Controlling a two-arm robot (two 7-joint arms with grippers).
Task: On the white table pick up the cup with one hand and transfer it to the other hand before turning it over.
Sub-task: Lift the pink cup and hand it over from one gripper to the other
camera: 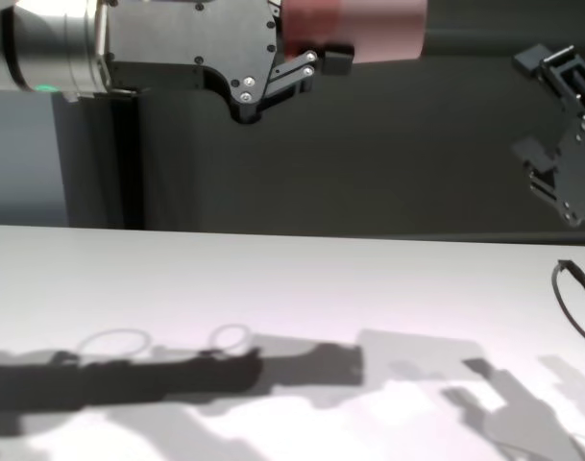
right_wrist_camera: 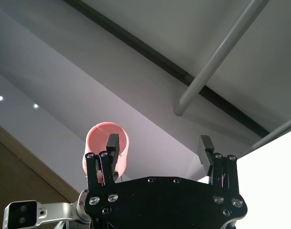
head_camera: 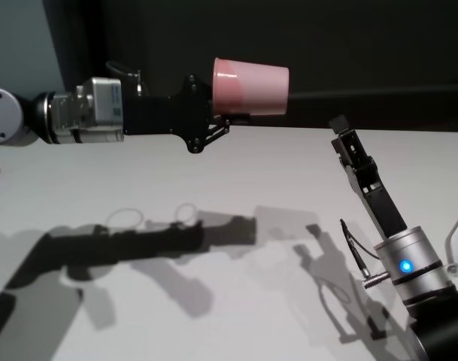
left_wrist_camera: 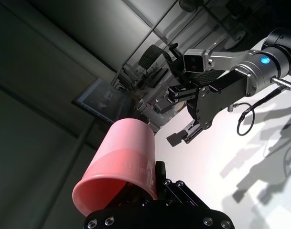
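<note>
In the chest view you see the cup (camera: pixel 354 29) cut by the upper edge, and the right gripper (camera: pixel 547 106) runs off the right edge, so its wrist is lost to you. In the left wrist view the left gripper (left_wrist_camera: pixel 157 210) is cropped at the lower edge, and its fingers hide part of the cup's mouth. In the right wrist view one finger (right_wrist_camera: pixel 113 155) covers part of the cup's rim.

Salmon-pink cup (head_camera: pixel 251 87) on its side, seemingly empty, well above the white table (head_camera: pixel 236 180).
</note>
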